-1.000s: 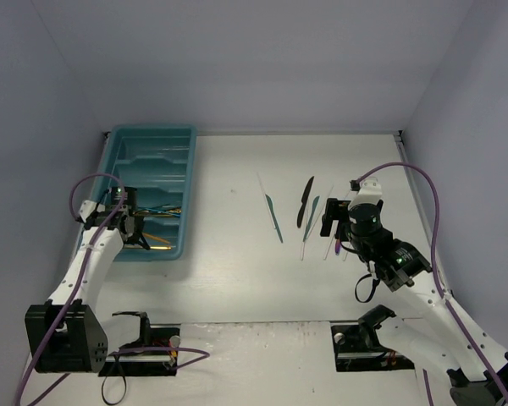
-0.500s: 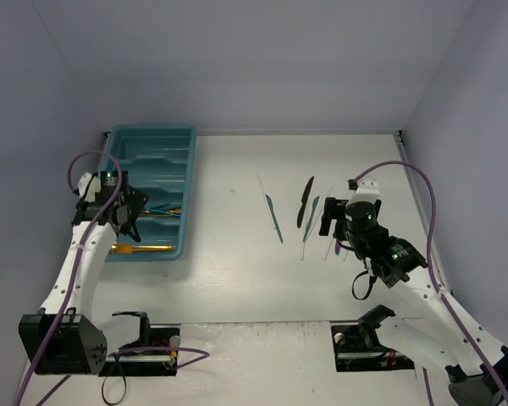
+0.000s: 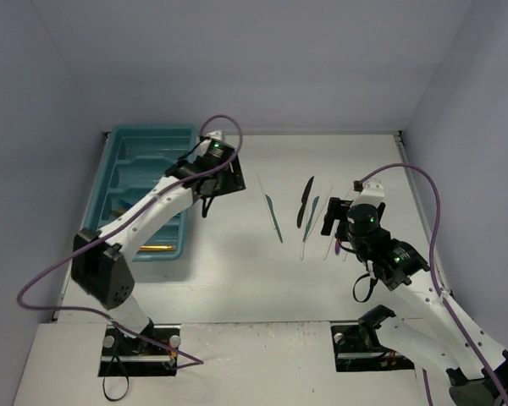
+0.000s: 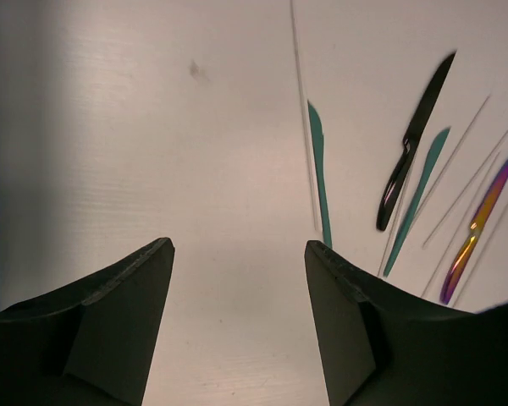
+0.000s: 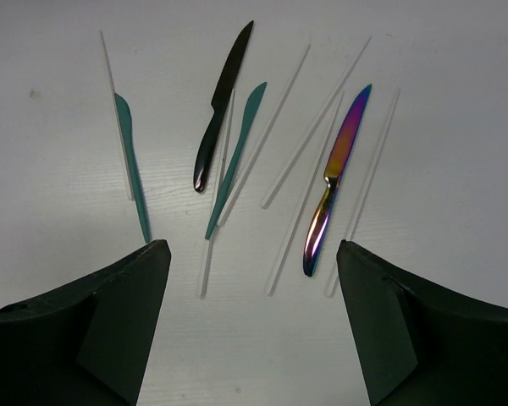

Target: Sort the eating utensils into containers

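Utensils awaiting sorting lie loose on the white table (image 3: 237, 271), right of centre and well apart from the teal tray (image 3: 149, 133) at the left edge. The group comprises a black knife (image 5: 221, 108), a teal knife (image 5: 132, 161) at its left, a second teal knife (image 5: 237, 159) just beside the black one, an iridescent purple knife (image 5: 334, 173) at the right, and several thin white utensils (image 5: 315, 123) whose type cannot be determined. A gold utensil (image 3: 155, 248) lies in the near end of the tray. The left arm crosses over the tray and hides part of its compartments.

The left gripper (image 4: 237, 252) hangs over bare table between the tray and the loose group, jaws apart, holding nothing. The right gripper (image 5: 252, 249) hangs above the near ends of the loose group, jaws spread wide, also empty.
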